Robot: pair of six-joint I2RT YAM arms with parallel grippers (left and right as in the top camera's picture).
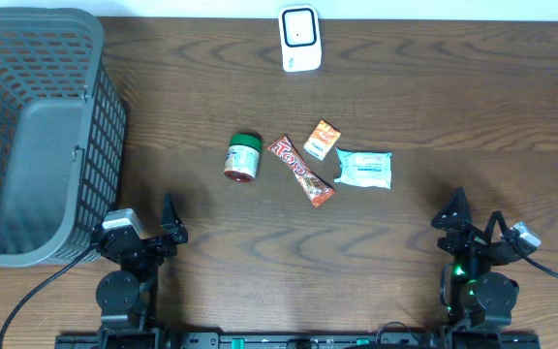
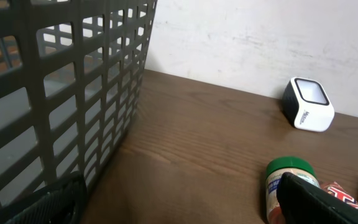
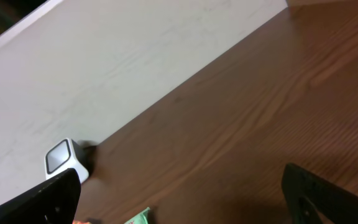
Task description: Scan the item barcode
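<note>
A white barcode scanner (image 1: 299, 39) stands at the table's far edge. Mid-table lie a green-lidded jar (image 1: 243, 158), a red candy bar (image 1: 301, 171), a small orange packet (image 1: 322, 140) and a pale teal packet (image 1: 364, 169). My left gripper (image 1: 143, 221) rests near the front edge, open and empty. In its wrist view the left gripper (image 2: 179, 211) faces the jar (image 2: 288, 177) and the scanner (image 2: 307, 103). My right gripper (image 1: 478, 218) is open and empty at the front right. In its wrist view the right gripper (image 3: 182, 208) sees the scanner (image 3: 64, 158) and a corner of the teal packet (image 3: 140, 218).
A large dark grey mesh basket (image 1: 27, 126) fills the left side of the table, close beside the left arm; its wall (image 2: 61, 93) takes up much of the left wrist view. A pale wall (image 3: 104, 68) runs behind the table's far edge.
</note>
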